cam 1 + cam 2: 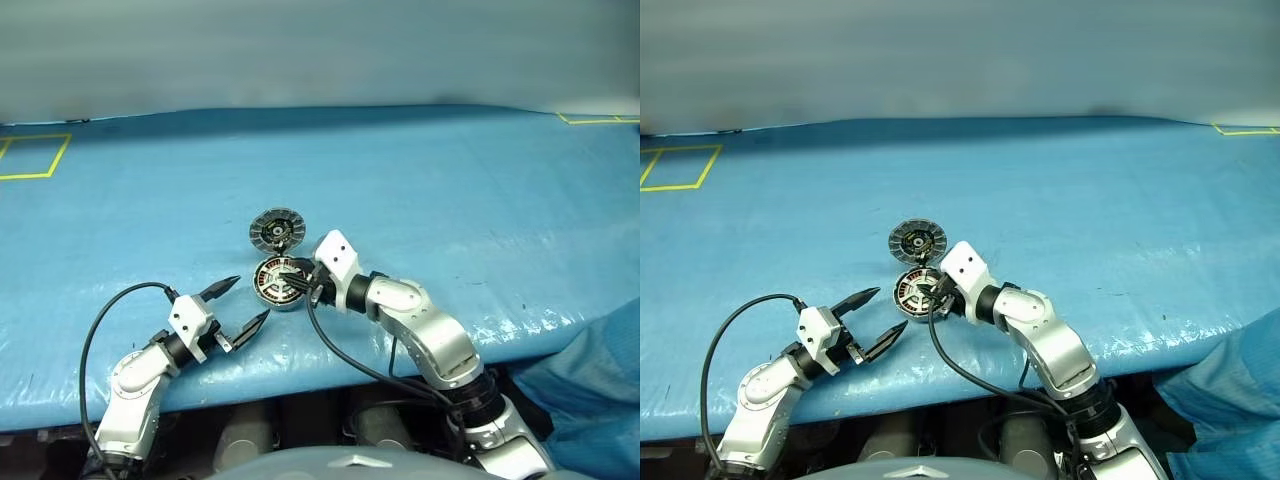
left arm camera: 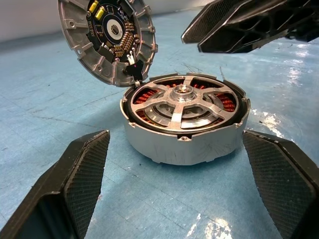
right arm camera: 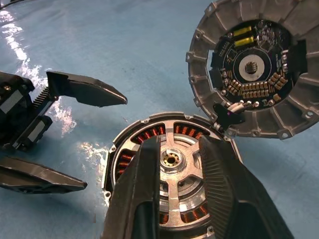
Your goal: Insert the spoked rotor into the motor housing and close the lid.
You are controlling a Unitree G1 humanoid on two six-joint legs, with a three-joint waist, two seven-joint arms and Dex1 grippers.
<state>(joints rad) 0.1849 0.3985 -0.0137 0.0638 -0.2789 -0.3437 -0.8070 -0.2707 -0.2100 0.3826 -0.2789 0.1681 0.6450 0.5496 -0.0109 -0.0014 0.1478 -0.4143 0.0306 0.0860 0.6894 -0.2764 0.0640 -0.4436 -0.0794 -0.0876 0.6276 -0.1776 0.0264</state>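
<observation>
The motor housing is a round silver case on the blue table, with copper windings showing inside. The spoked rotor lies seated in it, silvery spokes and hub facing up. The lid stands tilted up at the housing's far edge, its circuit-board face toward me. My right gripper hangs just over the rotor, its fingers a narrow gap apart with the hub showing between them and gripping nothing. My left gripper is wide open at table height, just left of and nearer than the housing, pointing at it.
The blue sheet covers the whole table, whose front edge runs close under both arms. Yellow tape squares mark the far left and far right corners. A black cable loops from my left wrist.
</observation>
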